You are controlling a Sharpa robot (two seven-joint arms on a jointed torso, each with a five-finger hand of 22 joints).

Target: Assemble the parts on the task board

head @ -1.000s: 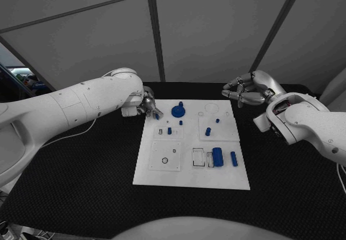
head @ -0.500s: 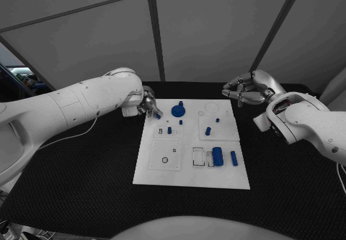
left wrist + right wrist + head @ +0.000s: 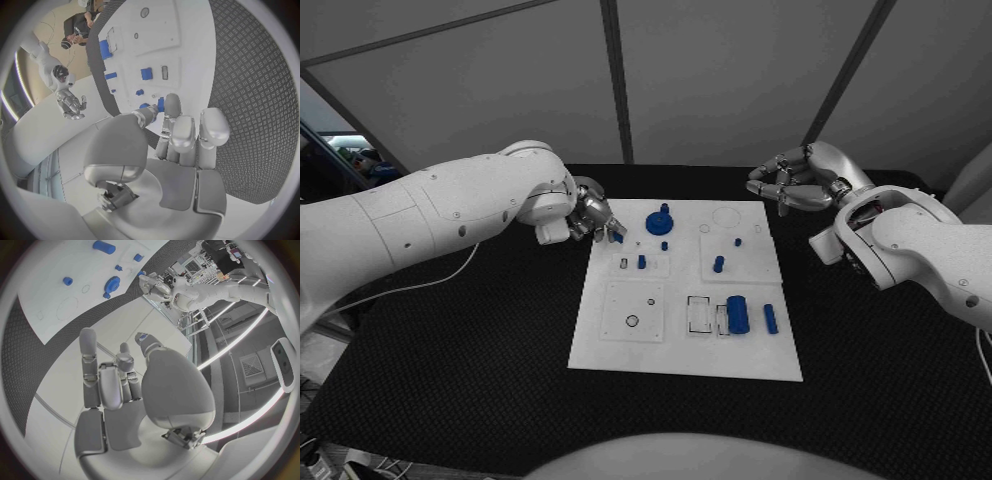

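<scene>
The white task board (image 3: pixel 629 350) lies in the middle of the table. My left hand (image 3: pixel 594 218) hovers at the board's far left corner and pinches a small blue part (image 3: pixel 615 234) between thumb and a fingertip; in the left wrist view the small blue part (image 3: pixel 160 103) sits at the fingertips (image 3: pixel 172 102). A round blue part (image 3: pixel 658 219) stands just right of that hand. Blue pegs (image 3: pixel 640 263) (image 3: pixel 718 264), a blue cylinder (image 3: pixel 738 319) and a blue bar (image 3: pixel 769 318) sit on the board. My right hand (image 3: pixel 790 186) hangs off the far right corner, loosely curled and holding nothing.
The black table (image 3: pixel 459 340) surrounds the board on all sides. Open slots lie on the board: a round hole (image 3: pixel 632 321) near the left front, a rectangular frame (image 3: pixel 697 314) and a ring outline (image 3: pixel 727 214) at the far right. A white cable (image 3: pixel 430 282) trails at the left.
My left arm has swung its elbow outward, and its hand has lifted slightly off the board with the small blue part. The right hand has stayed in place.
</scene>
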